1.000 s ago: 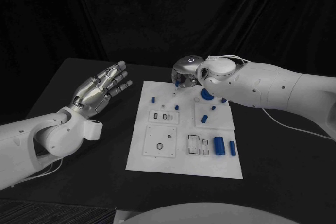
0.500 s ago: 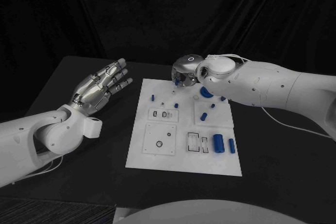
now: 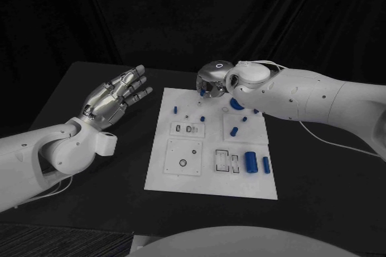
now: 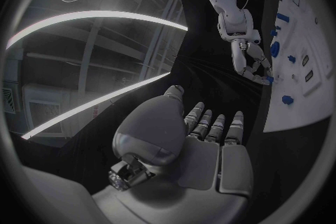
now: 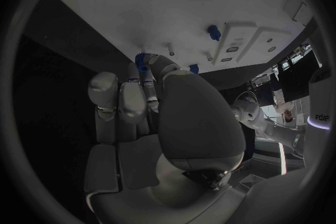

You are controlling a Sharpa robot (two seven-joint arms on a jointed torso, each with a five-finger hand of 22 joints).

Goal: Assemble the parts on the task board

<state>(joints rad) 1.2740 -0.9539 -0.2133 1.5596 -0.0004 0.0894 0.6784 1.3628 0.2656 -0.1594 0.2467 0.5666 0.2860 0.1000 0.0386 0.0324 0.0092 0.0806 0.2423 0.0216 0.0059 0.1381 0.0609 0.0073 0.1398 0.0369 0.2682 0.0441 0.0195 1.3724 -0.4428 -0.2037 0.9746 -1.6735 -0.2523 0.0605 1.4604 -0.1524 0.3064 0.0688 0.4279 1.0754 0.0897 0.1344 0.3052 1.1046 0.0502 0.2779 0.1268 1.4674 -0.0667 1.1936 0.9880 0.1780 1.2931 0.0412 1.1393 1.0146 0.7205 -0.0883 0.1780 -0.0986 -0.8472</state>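
several blue parts [image 3: 251, 163] lie loose on the board [image 3: 211, 184], right hand [image 3: 211, 84] pinching one blue piece [image 5: 143, 59], left hand [image 3: 116, 96] spread, holding nothing

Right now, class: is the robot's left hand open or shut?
Open. The left hand hovers over the table left of the task board, back of the hand up, fingers spread and holding nothing; its wrist view shows the same.
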